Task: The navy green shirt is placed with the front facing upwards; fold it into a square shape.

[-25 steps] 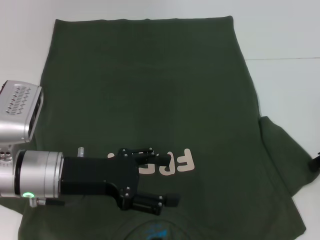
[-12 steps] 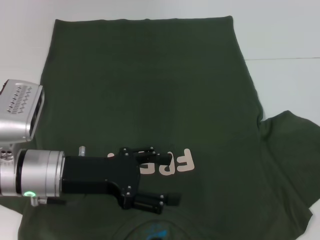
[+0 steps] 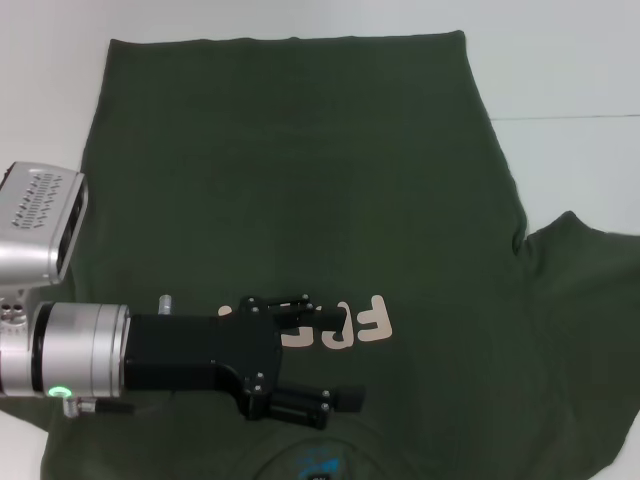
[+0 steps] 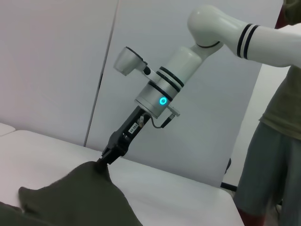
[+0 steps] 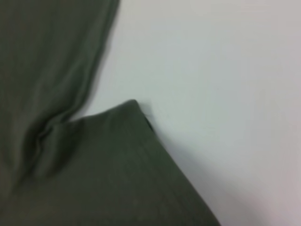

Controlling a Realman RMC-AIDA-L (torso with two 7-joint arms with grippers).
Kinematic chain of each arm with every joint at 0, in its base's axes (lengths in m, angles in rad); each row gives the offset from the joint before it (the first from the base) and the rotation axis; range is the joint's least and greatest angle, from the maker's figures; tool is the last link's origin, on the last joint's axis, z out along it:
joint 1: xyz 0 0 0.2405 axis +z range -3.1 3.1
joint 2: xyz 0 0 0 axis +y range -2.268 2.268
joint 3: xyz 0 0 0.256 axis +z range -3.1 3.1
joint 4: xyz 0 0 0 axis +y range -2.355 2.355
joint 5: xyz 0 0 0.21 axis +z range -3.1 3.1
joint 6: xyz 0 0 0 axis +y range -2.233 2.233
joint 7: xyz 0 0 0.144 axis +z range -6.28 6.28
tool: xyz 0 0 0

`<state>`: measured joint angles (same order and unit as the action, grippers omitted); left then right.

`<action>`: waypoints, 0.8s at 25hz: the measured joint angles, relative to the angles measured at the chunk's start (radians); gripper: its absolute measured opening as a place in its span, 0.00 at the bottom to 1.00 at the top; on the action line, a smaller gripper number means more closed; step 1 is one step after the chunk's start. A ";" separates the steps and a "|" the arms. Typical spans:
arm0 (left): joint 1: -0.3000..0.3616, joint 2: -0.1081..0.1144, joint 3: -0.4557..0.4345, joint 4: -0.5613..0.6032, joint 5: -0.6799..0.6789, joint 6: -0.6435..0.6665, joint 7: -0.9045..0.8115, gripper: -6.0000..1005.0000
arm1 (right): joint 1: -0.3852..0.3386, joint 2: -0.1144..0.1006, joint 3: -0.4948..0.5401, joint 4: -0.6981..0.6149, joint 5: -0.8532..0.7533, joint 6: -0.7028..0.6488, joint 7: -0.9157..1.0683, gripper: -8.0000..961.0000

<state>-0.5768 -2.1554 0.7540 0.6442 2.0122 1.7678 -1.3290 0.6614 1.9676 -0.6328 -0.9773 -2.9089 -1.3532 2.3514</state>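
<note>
Shirt: the navy green shirt (image 3: 300, 190) lay flat on your white table (image 3: 560, 70).
Left gripper (image 3: 335, 357): jaws open, empty, over the lettering.
Right gripper (image 4: 107, 155): jaws pinched the sleeve.
Bystander (image 4: 273, 141): stood beyond the table.

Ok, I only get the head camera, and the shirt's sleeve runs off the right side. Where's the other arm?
Observer: The left wrist view shows it. The right gripper is pinching the edge of the navy green shirt at that sleeve.
Operator: Is the sleeve lying flat there?
Observer: No, the pinched bit rises off the white table into a peak.
Operator: Is anybody nearby?
Observer: Yes, a person in grey shorts stands beside the table.
</note>
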 joint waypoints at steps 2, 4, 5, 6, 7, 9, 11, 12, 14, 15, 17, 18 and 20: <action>0.002 -0.002 -0.002 0.000 -0.001 0.000 0.000 0.93 | 0.009 0.003 0.000 -0.014 0.022 -0.038 -0.005 0.02; 0.005 -0.004 -0.003 0.000 -0.001 0.000 0.000 0.93 | 0.018 0.007 -0.001 -0.034 0.055 -0.085 -0.014 0.02; 0.006 -0.005 -0.003 0.000 -0.001 -0.001 0.000 0.93 | 0.021 0.009 -0.001 -0.044 0.077 -0.107 -0.021 0.02; 0.006 -0.005 -0.003 0.000 -0.001 -0.001 0.000 0.93 | 0.023 0.011 -0.001 -0.054 0.104 -0.128 -0.029 0.02; 0.006 -0.005 -0.003 0.000 -0.001 -0.002 -0.001 0.93 | 0.025 0.012 -0.001 -0.061 0.140 -0.152 -0.040 0.02; 0.007 -0.006 -0.004 0.000 -0.001 -0.001 -0.001 0.93 | 0.027 0.014 -0.003 -0.066 0.218 -0.193 -0.067 0.02; 0.008 -0.006 -0.005 0.000 -0.001 -0.001 -0.001 0.93 | 0.030 0.020 -0.009 -0.066 0.292 -0.225 -0.090 0.02; 0.008 -0.006 -0.005 0.000 -0.001 0.000 -0.001 0.93 | 0.031 0.026 -0.017 -0.066 0.326 -0.236 -0.102 0.02; 0.008 -0.006 -0.005 0.000 -0.001 0.000 -0.001 0.93 | 0.032 0.039 -0.044 -0.067 0.368 -0.239 -0.116 0.02; 0.008 -0.006 -0.004 0.000 -0.001 0.001 -0.001 0.93 | 0.033 0.048 -0.061 -0.067 0.385 -0.239 -0.124 0.02; 0.008 -0.006 -0.005 0.001 -0.001 0.001 -0.001 0.93 | 0.034 0.070 -0.091 -0.070 0.419 -0.238 -0.141 0.02; 0.008 -0.006 -0.005 0.001 -0.001 0.001 -0.001 0.93 | 0.035 0.081 -0.103 -0.075 0.435 -0.238 -0.153 0.02; 0.008 -0.006 -0.006 0.001 -0.001 -0.001 -0.001 0.93 | 0.036 0.103 -0.122 -0.090 0.457 -0.241 -0.174 0.02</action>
<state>-0.5686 -2.1613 0.7482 0.6456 2.0109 1.7673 -1.3300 0.6974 2.0709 -0.7553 -1.0671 -2.4524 -1.5943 2.1770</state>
